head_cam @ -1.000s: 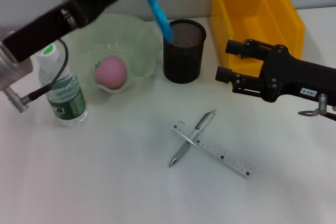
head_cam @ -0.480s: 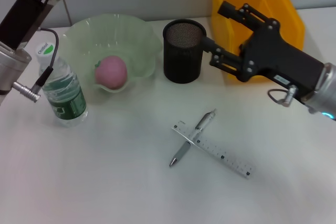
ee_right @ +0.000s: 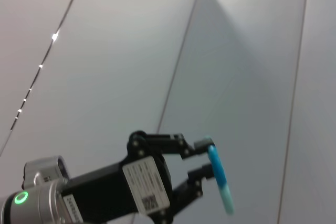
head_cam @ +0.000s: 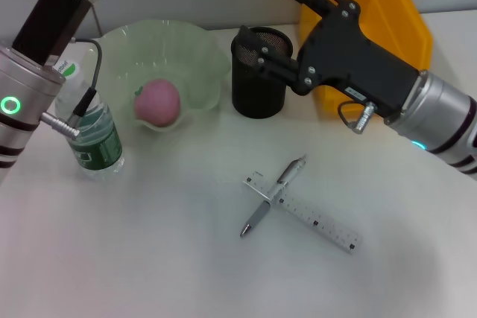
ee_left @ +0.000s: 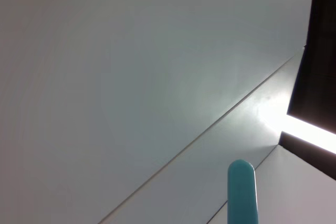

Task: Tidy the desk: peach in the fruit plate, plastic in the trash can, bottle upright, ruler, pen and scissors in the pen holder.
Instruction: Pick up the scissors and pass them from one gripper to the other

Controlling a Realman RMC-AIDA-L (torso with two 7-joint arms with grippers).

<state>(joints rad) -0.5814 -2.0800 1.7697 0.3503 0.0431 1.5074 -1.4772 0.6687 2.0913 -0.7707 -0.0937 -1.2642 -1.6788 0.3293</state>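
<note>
1. Since the earlier frames, the slim blue plastic piece, apparently the scissors, has been moved toward the back, away from the black mesh pen holder. It is now carried high above the counter, almost out of the head view's top edge.
2. It is gripped by the left gripper, whose fingers are closed tightly on its upper end. The rest hangs free below them.
3. Meanwhile the right gripper has been swung in from the right. Its fingers are spread wide, one above and behind the holder's rim and one at its near side.
4. The scissors step is judged to be in hand. The next move seems to call for the piece to be lined up over the holder's mouth and lowered straight in, or passed across to the open right fingers.
5. The silver pen and the clear ruler lie crossed and touching on the white counter, not yet stowed.
6. The pink peach is in the pale green fruit plate. The clear water bottle with green label stands upright beside it, and the yellow plastic bin is behind the right arm.
7. The blades cannot be made out, so the piece's identity is uncertain. Whether the right fingers touch the holder cannot be told, and the bin's inside is partly hidden.
</note>
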